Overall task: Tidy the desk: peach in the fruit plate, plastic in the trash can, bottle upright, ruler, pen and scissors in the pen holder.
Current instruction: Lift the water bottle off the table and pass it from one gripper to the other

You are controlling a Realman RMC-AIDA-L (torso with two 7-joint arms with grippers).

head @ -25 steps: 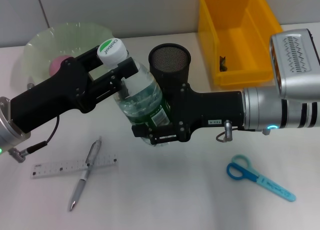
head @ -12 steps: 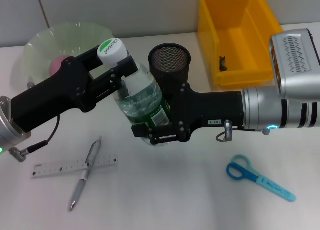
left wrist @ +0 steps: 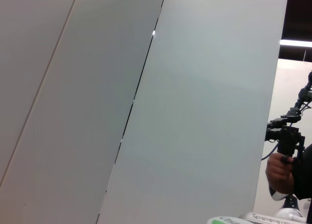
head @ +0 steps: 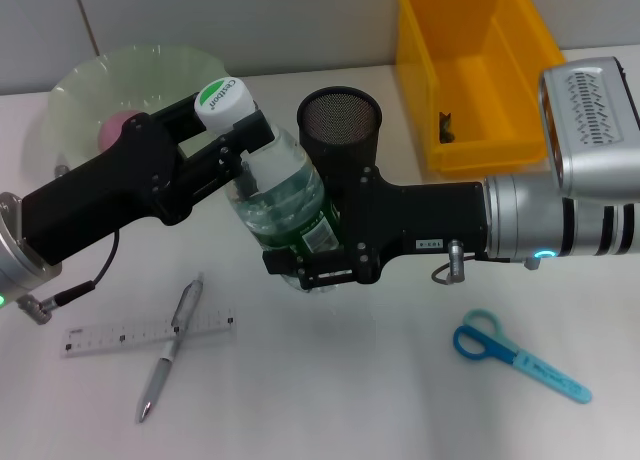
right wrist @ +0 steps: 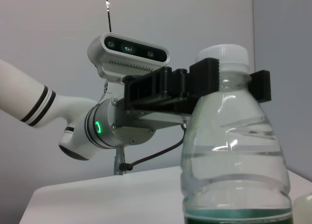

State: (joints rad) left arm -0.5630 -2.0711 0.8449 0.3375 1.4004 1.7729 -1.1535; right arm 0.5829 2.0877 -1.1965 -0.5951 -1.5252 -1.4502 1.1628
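Left gripper (head: 238,140): clamped on the neck of the bottle (head: 285,205), just under the white cap (head: 220,97); the right wrist view shows its black fingers (right wrist: 204,73) on either side of the neck.
Right gripper (head: 310,265): closed around the bottle's lower body at the green label, reaching in from the robot's right.
Bottle: held between the two grippers at mid-desk, cap leaning toward the fruit plate in the head view; the right wrist view shows it close to upright. Its base is clear of the desk.
Step in hand: passing the bottle in mid-air from the right gripper to the left.
Next move: loosen the right grip, then seat the base flat with the left so it does not topple.
Peach (head: 115,130): already in the fruit plate (head: 80,90).
Pen holder (head: 340,120): just behind the bottle.
Left to do: ruler (head: 150,332), pen (head: 170,348) lying across it, scissors (head: 520,357).
Trash can (head: 470,70): a small dark thing lies inside.
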